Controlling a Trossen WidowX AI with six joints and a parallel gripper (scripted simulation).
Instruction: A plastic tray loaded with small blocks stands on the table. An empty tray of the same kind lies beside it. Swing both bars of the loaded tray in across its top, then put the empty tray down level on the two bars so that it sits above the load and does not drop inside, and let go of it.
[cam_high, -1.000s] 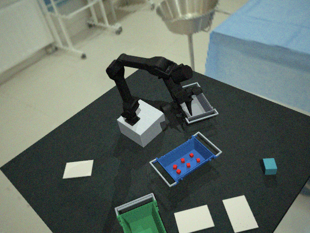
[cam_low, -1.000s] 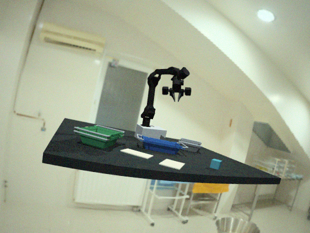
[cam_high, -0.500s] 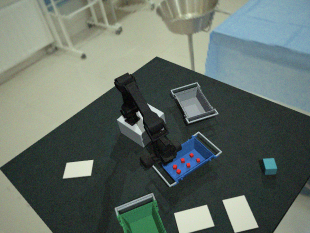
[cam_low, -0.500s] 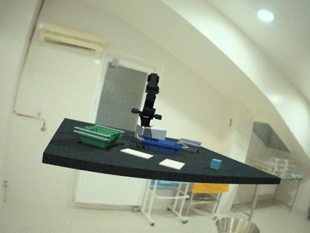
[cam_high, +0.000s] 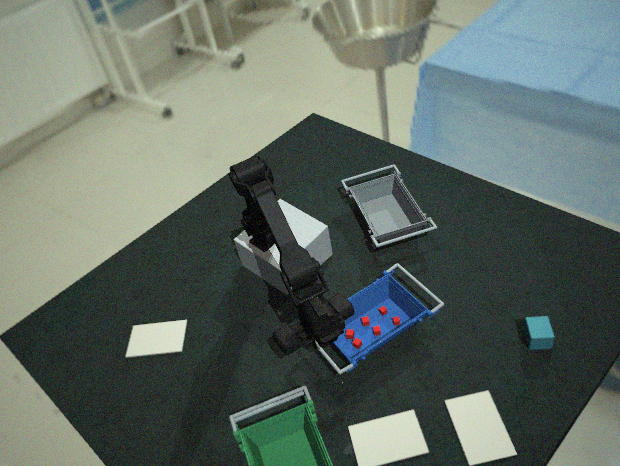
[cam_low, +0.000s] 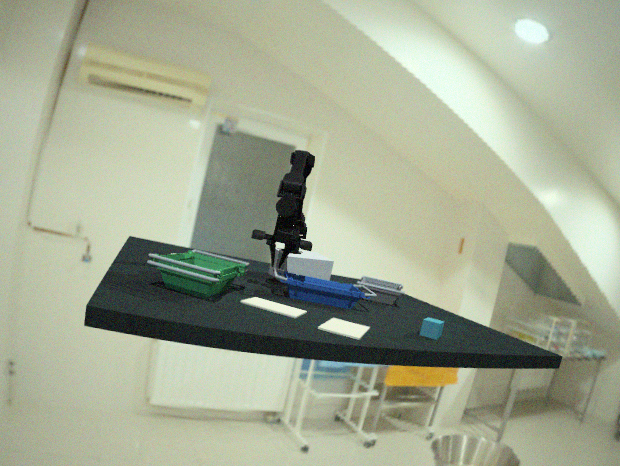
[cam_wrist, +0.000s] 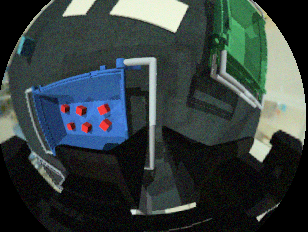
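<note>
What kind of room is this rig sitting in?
Probably a clinical or hospital-type room. A bed or table draped in blue cloth stands beyond the black table, with a metal basin on a stand and a white wheeled frame nearby.

Arm (cam_high: 278, 220) (cam_low: 295, 185) is finished in black throughout, matte-looking, with dark grey highlights where light is caught. Chunky, blocky joint housings are linked by narrower sections; a long, slim, flat-sided link (cam_high: 274, 216) is seen from the top. Rounded corners are shown on the uppermost housing (cam_high: 252, 171) (cam_low: 302, 160). A round, drum-like housing (cam_low: 287, 205) is seen in the exterior view. The tool (cam_high: 315, 340) (cam_low: 277, 268) (cam_wrist: 154, 129) is black too, wide-bodied, with a stubby dark knob sticking out at each side. Two black fingers (cam_low: 273, 253) are tapered to narrow tips. Screws and markings can't be made out; surfaces too dark.
</note>
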